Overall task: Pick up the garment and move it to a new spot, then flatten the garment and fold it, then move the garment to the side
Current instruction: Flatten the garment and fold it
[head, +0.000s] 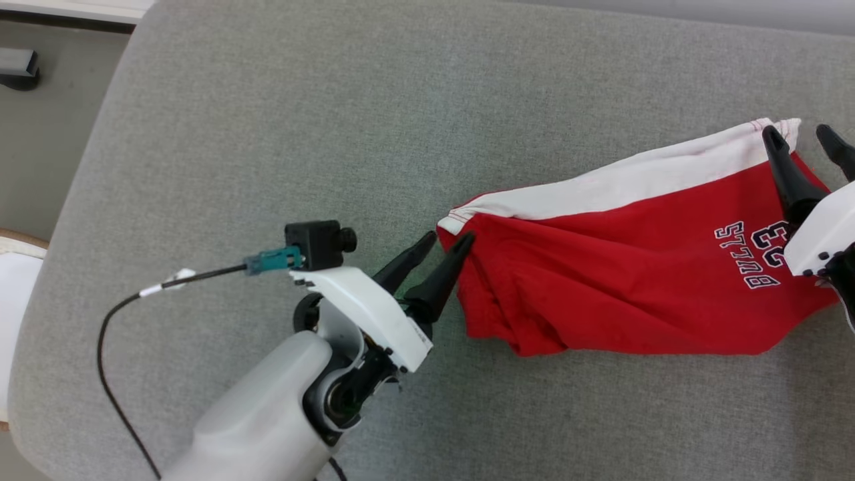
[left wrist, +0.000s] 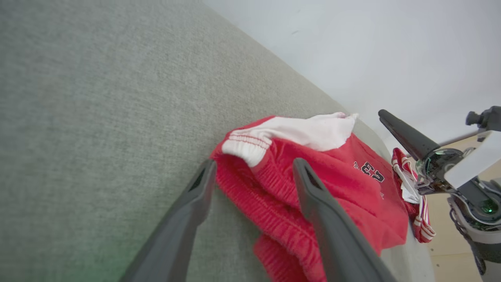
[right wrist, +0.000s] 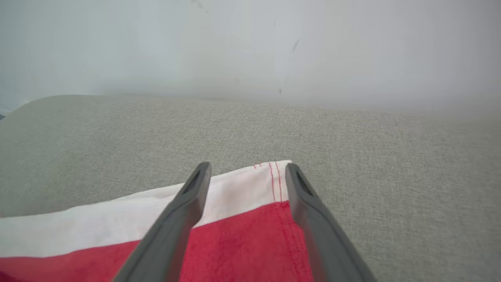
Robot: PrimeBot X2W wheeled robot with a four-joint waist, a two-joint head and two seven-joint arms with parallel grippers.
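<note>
With left gripper [head: 451, 236] spread wide at the left end of the garment [head: 621, 280] and right gripper [head: 796, 131] spread wide over its white far corner, lift both straight clear. Smooth the rumpled folds flat on the grey cushion [head: 334, 133] before folding.

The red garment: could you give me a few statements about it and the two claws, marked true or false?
1. The garment is red with a white band. True.
2. It hangs in the air. False: it lies on the grey cushion.
3. The left gripper and right gripper both stand open. True.
4. The lettering lies by the left gripper. False: it lies by the right gripper.
</note>
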